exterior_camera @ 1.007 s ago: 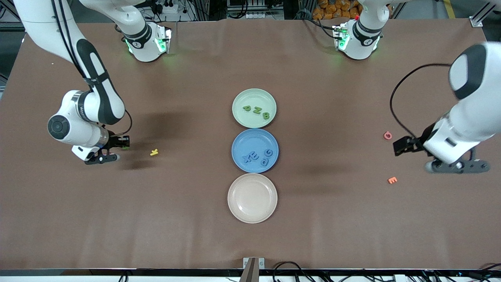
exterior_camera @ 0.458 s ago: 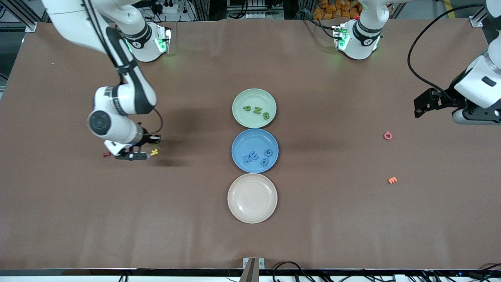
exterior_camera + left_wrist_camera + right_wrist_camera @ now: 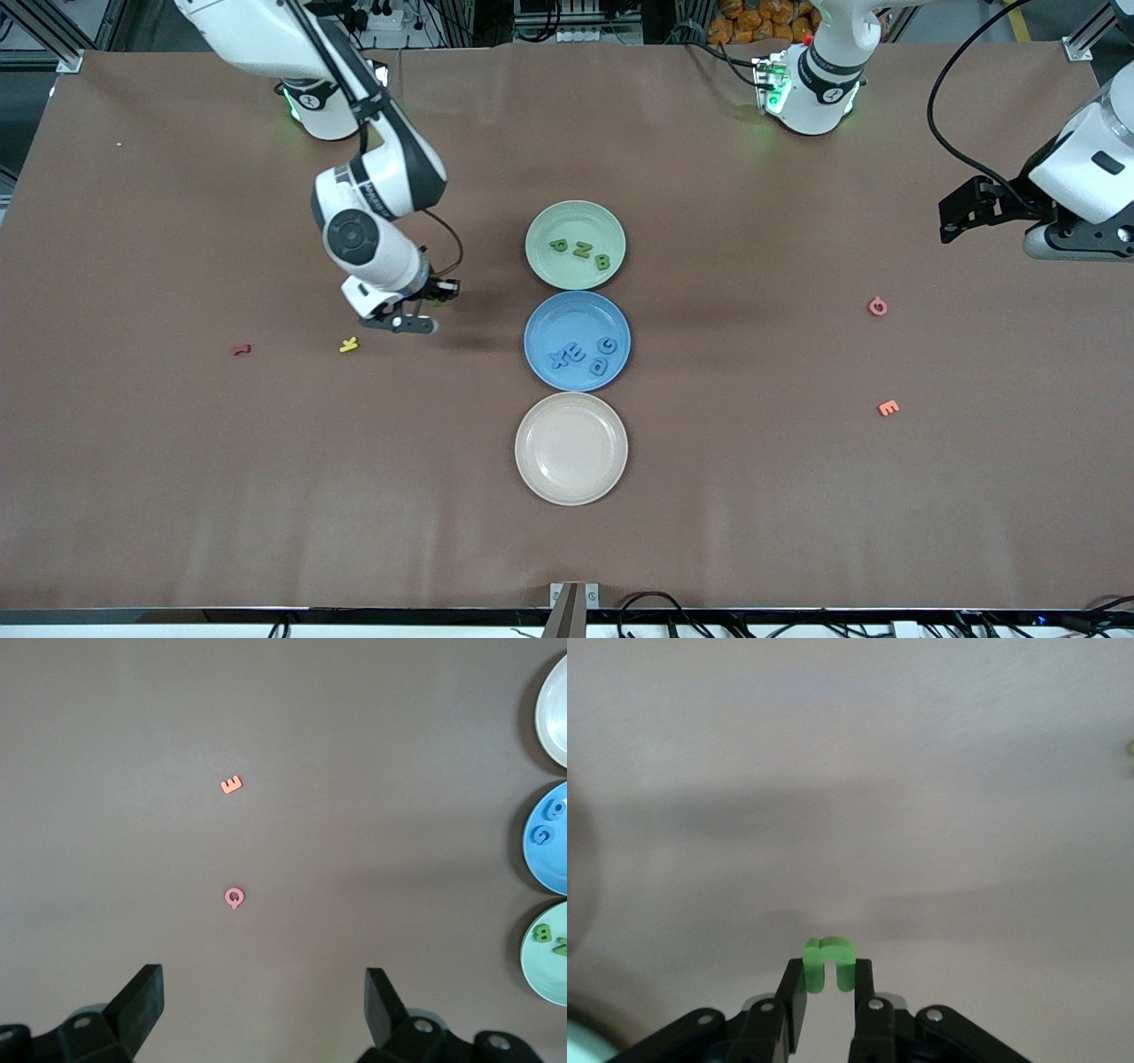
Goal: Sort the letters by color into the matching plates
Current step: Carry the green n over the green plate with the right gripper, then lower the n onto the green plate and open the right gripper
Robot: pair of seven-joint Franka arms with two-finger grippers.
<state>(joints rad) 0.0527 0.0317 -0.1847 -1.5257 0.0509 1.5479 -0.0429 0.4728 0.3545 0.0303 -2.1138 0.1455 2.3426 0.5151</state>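
- Where the desk (image 3: 177, 487) runs toward the right arm's end, a dark red piece (image 3: 241, 350) lies alone, with a yellow piece (image 3: 349, 345) nearer the plates.
- Right gripper (image 3: 436, 306) hangs over bare desk between the yellow piece and the plates, fingers clamped on a green letter U (image 3: 828, 965) — seen plainly in the right wrist view.
- Green plate (image 3: 576, 213) lies farthest from the front camera and holds green letters P (image 3: 558, 244), Z (image 3: 581, 251) and B (image 3: 602, 261).
- Blue plate (image 3: 577, 306), touching it, holds four blue letters (image 3: 580, 356).
- Cream plate (image 3: 571, 492) lies nearest the camera.
- Pink piece (image 3: 877, 307) and orange piece (image 3: 888, 408) lie toward the left arm's end.
- Left gripper (image 3: 264, 997) waits above that end — fingers spread wide, holding nothing.
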